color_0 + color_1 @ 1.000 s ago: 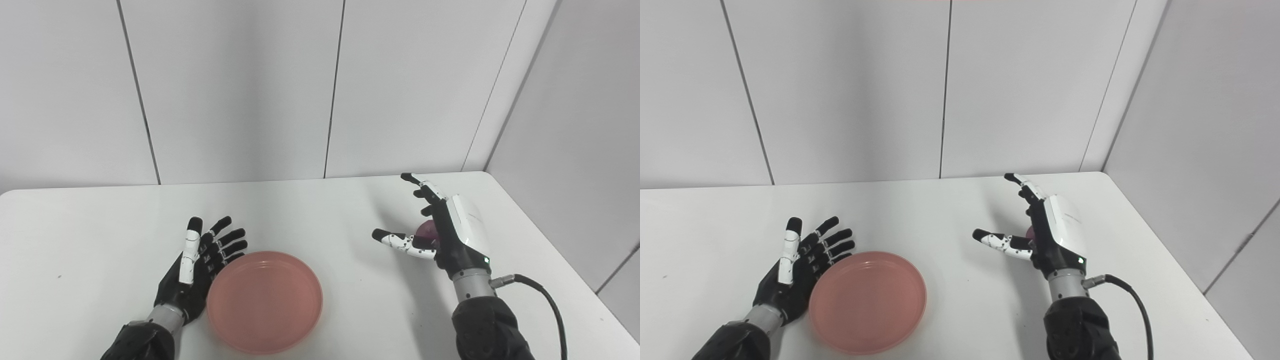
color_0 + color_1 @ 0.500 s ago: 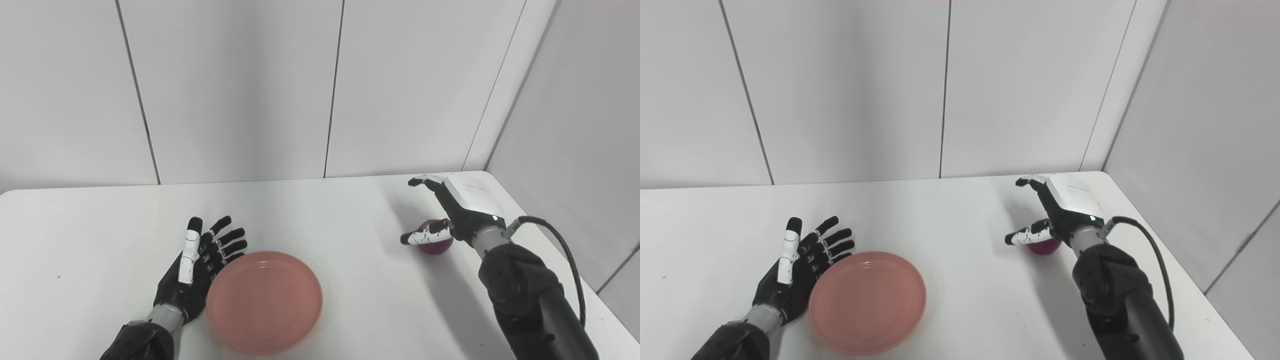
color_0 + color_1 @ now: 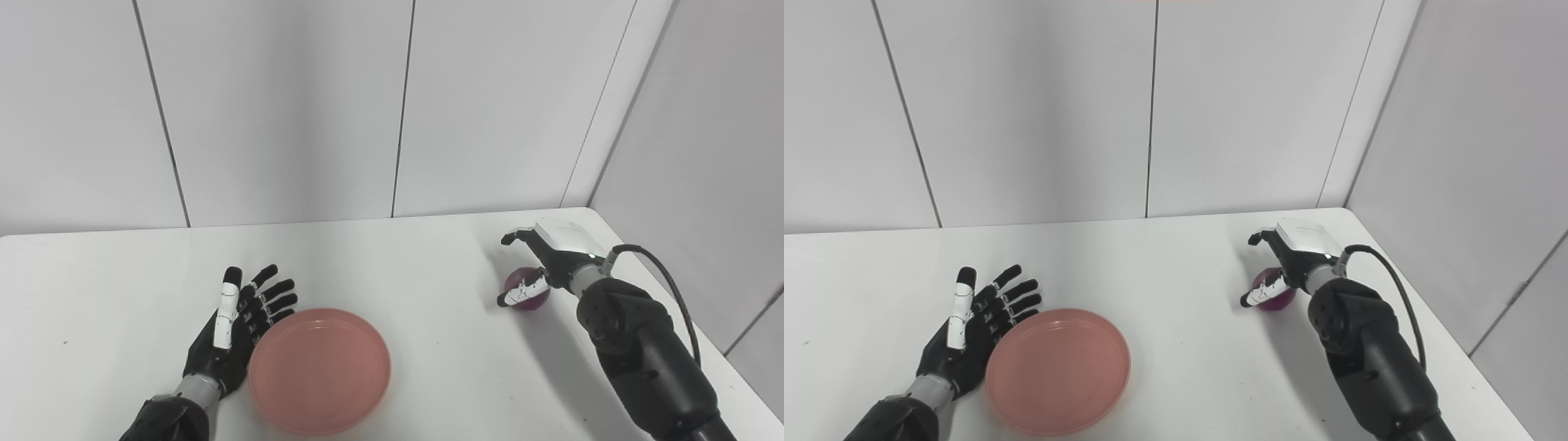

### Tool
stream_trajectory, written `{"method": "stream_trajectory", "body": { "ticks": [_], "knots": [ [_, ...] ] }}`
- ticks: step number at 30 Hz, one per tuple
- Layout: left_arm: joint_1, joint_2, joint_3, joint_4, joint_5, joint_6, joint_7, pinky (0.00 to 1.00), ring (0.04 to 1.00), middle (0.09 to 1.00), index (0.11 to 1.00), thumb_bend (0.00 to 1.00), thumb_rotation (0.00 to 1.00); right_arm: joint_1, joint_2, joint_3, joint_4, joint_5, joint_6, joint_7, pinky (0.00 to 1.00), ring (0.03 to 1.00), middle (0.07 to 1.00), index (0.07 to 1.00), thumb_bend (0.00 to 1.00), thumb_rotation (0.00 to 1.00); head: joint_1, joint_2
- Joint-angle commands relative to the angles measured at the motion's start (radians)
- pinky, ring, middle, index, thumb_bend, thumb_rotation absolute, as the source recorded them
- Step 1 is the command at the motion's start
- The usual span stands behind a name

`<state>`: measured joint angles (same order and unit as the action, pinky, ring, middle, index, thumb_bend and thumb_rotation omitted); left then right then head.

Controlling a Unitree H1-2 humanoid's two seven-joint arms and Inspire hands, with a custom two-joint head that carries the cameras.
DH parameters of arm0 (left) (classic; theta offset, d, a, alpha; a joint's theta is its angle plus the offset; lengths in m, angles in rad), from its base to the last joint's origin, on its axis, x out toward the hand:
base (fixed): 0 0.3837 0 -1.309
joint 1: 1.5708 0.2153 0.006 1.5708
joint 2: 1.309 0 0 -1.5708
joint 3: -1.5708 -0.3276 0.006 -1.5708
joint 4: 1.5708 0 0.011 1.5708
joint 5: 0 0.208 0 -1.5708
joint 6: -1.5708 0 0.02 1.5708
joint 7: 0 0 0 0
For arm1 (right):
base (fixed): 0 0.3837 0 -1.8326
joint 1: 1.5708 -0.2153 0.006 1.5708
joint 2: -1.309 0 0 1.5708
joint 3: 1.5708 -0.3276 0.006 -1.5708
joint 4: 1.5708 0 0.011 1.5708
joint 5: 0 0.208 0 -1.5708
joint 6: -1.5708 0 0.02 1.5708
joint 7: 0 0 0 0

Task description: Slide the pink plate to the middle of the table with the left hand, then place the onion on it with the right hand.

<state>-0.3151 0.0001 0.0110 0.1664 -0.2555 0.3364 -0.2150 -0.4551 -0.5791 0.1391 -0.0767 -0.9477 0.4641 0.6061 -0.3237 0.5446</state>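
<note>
Onion [image 3: 526, 296] sits under the arched, spread right hand [image 3: 547, 260] — left hand [image 3: 240, 323] splayed beside the pink plate [image 3: 319, 370].

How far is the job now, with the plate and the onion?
Not done yet: the round pink plastic plate sits near the table's middle, the open left robot hand resting beside its left rim. Now: the right robot hand is arched over the purple onion, thumb in front, fingers not closed, the onion resting on the white table. Left: grasp, lift, carry it onto the plate.
</note>
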Motion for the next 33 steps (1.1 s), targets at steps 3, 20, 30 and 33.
{"method": "stream_trajectory", "body": {
  "ticks": [3, 20, 30, 33],
  "knots": [
    [0.025, 0.007, -0.002, 0.042, 0.016, 0.024, 0.018, 0.83, 0.817, 0.820, 0.879, 0.85, 0.97, -0.073, -0.040, -0.004, 0.031, -0.009, 0.004, 0.035, 0.75, 0.899, 0.906, 0.823, 1.00, 0.28, 0.005, -0.001],
    [0.027, 0.003, 0.002, 0.036, 0.015, 0.033, 0.024, 0.82, 0.806, 0.808, 0.871, 0.85, 0.95, -0.091, -0.060, 0.047, 0.174, 0.054, -0.007, 0.024, 0.66, 0.882, 0.911, 0.817, 1.00, 0.28, 0.021, -0.003],
    [0.032, 0.002, -0.004, 0.036, 0.019, 0.029, 0.023, 0.83, 0.816, 0.815, 0.885, 0.86, 0.95, -0.067, -0.054, 0.048, 0.191, 0.119, -0.018, -0.032, 0.68, 0.858, 0.902, 0.804, 1.00, 0.26, 0.026, 0.000],
    [0.032, 0.002, -0.005, 0.040, 0.019, 0.028, 0.022, 0.83, 0.817, 0.815, 0.886, 0.86, 0.95, -0.064, -0.052, 0.053, 0.197, 0.132, -0.017, -0.045, 0.66, 0.827, 0.880, 0.809, 1.00, 0.24, 0.028, 0.001]
  ]
}}
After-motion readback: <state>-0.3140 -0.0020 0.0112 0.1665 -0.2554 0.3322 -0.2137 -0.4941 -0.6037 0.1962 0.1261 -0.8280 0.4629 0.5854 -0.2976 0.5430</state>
